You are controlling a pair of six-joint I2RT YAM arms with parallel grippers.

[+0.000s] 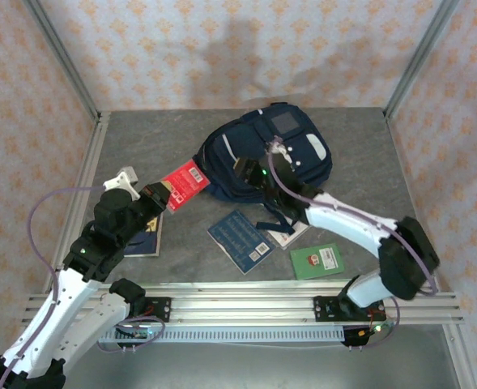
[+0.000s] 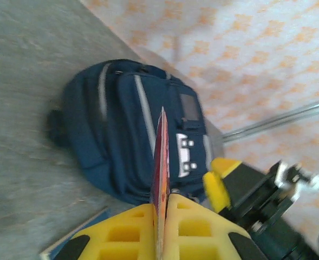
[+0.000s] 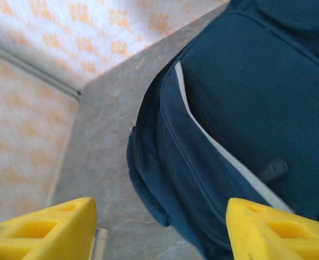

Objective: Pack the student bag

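Observation:
The student bag (image 1: 291, 142) is a navy-blue backpack lying flat at the back middle of the table, with white patches and a thin light stripe. My left gripper (image 1: 159, 197) is shut on a thin red book (image 1: 183, 185), held off the table just left of the bag. In the left wrist view the red book (image 2: 161, 157) stands edge-on between the yellow pads (image 2: 202, 227), pointing at the bag (image 2: 116, 135). My right gripper (image 1: 250, 172) hovers open over the bag's near-left edge. Its yellow fingers (image 3: 273, 227) are spread wide above the bag (image 3: 229, 108), holding nothing.
A blue book (image 1: 240, 241), a white book (image 1: 291, 233) under a dark strap and a green book (image 1: 317, 261) lie in front of the bag. A dark blue book (image 1: 147, 237) lies under my left arm. Patterned walls and metal posts enclose the table.

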